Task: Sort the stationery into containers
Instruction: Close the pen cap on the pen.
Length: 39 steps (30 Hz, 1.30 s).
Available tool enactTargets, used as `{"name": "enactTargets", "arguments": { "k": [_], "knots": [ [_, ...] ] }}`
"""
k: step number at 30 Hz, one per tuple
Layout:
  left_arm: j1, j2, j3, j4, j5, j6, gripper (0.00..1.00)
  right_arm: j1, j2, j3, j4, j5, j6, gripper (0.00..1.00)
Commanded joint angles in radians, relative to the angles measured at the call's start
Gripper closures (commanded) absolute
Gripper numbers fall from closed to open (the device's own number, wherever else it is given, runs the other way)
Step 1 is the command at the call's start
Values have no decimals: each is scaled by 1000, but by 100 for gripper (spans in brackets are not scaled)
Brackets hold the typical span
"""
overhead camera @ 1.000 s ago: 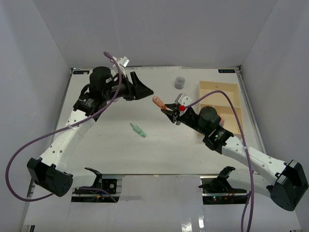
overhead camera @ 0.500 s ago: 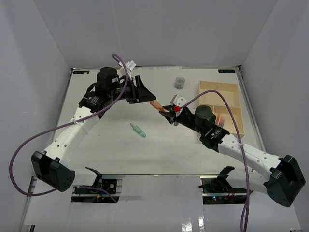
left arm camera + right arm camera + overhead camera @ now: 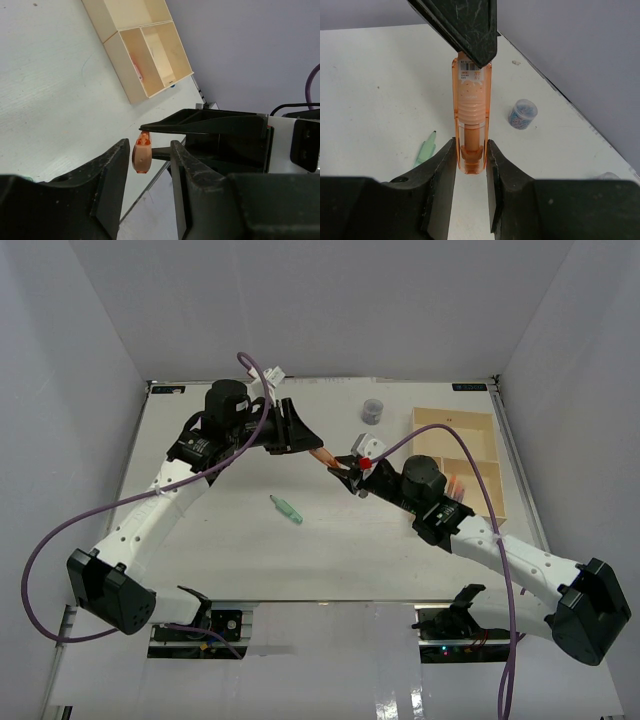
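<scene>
Squarely between two end effectors, one orange pen [image 3: 471, 125] hangs level above the middle of the tabletop [image 3: 230, 540], left of the tray and touching no surface. A white barcode sticker sits near its far end; the digits are too small to read, and no other writing is legible.

The right end effector [image 3: 470, 146] has the pen's near end clamped, both fingers pressed on the barrel. The left end effector [image 3: 149, 150] sits approx. half open around the opposite tip, w/ a slim gap on each side, so nothing is gripped there.

Count on the tabletop:
- 1 green marker [image 3: 286, 508], lying flat near centre, below the pen and apart from it.
- 1 round grey-blue pot [image 3: 372, 411], upright toward the far edge, w/ small mixed bits inside.
- 1 beige wooden tray [image 3: 122, 67] at far right, w/ 3 compartments: 1 long, 2 smaller. A pink item [image 3: 138, 70] lies in one of the smaller ones.

Both arms are in frame. The left arm rises from its base at near left and bends in toward centre. The right arm stretches diagonally from near right. Their tips meet nose to nose.
</scene>
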Motion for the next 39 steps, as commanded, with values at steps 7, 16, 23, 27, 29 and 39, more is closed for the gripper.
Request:
{"name": "enactTargets", "arguments": {
  "k": [7, 16, 23, 27, 29, 39],
  "knots": [
    [-11, -6, -10, -9, -20, 24, 63, 6, 13, 58, 41, -9, -12, 92],
    [-25, -11, -47, -12, -26, 27, 76, 6, 24, 91, 46, -15, -12, 92],
    [-36, -18, -89, -11, -36, 24, 76, 6, 18, 120, 55, -18, -15, 92],
    [-48, -14, -101, -11, -39, 16, 75, 4, 16, 143, 66, -15, -22, 92],
    [-57, -9, -110, -9, -37, 10, 75, 4, 16, 150, 76, -14, -25, 92],
    [-88, 8, -133, -1, -40, -10, 75, 6, 27, 200, 118, -12, -41, 92]
  ]
}}
